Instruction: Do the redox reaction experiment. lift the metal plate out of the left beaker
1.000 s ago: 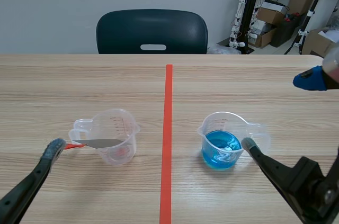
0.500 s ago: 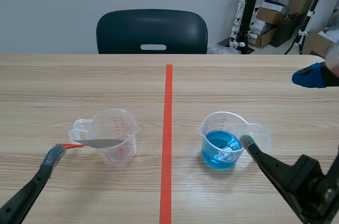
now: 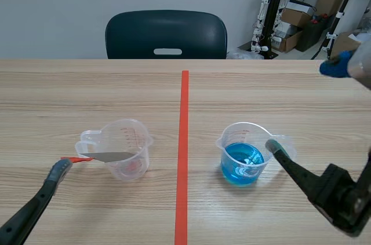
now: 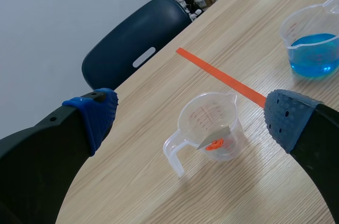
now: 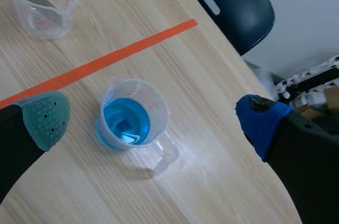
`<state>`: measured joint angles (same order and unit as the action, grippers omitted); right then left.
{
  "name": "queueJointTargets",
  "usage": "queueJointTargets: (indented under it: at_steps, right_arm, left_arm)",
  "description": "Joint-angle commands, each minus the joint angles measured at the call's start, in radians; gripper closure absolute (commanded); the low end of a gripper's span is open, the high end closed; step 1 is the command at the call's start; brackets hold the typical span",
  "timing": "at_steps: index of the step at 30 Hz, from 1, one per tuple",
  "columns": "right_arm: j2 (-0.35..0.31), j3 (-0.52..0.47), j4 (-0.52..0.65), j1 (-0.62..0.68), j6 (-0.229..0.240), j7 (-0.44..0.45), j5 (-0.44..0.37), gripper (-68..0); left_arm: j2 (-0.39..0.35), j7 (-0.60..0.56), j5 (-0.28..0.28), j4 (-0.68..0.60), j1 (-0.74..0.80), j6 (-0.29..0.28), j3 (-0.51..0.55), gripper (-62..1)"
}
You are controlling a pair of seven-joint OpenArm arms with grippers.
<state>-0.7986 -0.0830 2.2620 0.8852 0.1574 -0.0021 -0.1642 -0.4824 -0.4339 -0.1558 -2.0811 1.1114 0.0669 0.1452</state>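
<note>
**Metal plate (image 3: 114, 156) in left beaker (image 3: 124, 138), both grippers spread wide**

Left of the orange tape line (image 3: 184, 141) on the wooden table (image 3: 278, 91): 1 clear beaker, handle on the side away from the line. Inside it, the grey plate, tilted, lower end down by a reddish patch at the bottom, red-tipped upper end out over the rim beside the handle. Just beside that tip, 1 pad (image 3: 60, 168) of the left gripper (image 4: 190, 115), fingers far apart, clamped on nothing. Right of the line: a blue beaker (image 3: 246, 155), set below the right gripper (image 5: 153, 119), fingers likewise apart and holding nothing. Beyond the far edge, 1 dark chair (image 3: 166, 35).
</note>
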Motion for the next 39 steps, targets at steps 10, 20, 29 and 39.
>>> queueJointTargets:
  at_steps: [10, 20, 29, 39]
  right_arm:
    - [-0.039, -0.002, 0.003, -0.054, -0.007, -0.104, 0.001, -67.9]
    - [-0.213, -0.002, -0.035, -0.054, -0.008, -0.171, 0.005, -67.9]
    - [-0.26, -0.003, -0.276, -0.125, -0.064, 0.138, 0.003, -67.9]
    - [-0.415, -0.002, -0.309, -0.159, -0.006, 0.237, 0.0, -67.9]
  left_arm:
    - [0.002, -0.021, 0.006, -0.012, 0.007, 0.004, 0.001, -58.2]
    - [0.006, -0.129, 0.088, 0.084, -0.023, -0.093, 0.001, -58.2]
    - [0.133, -0.369, 0.156, 0.454, -0.158, -0.212, -0.001, -58.2]
    - [0.278, -0.695, 0.116, 0.855, -0.285, -0.255, -0.048, -58.2]
